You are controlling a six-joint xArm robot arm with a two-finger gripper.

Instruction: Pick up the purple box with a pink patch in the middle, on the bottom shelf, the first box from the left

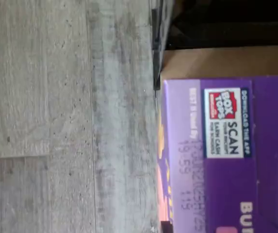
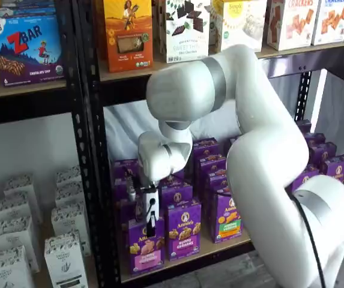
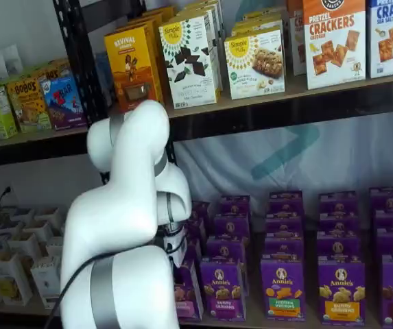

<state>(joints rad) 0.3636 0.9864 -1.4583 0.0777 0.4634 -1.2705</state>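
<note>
white arm (image 2: 262, 150) bent down, hand (image 2: 150, 223) closed on purple box (image 2: 147, 249).

The purple box (image 2: 146, 246) is purple with a round yellow logo, pink and yellow snacks and a pink label band; in the wrist view its top (image 1: 226, 155) shows lighter purple beside deeper purple, with a white panel printed in red and dark blue. Next to it stands a purple carton with a purple band (image 2: 183, 230), then 1 with a green band (image 2: 227, 216). The bottom shelf (image 2: 220, 247) is light tan. The claw (image 2: 150, 219) has black fingers under a white body. The arm (image 2: 262, 156) is white with grey rings. The floor (image 1: 66, 116) is grey wood-grain.
</note>
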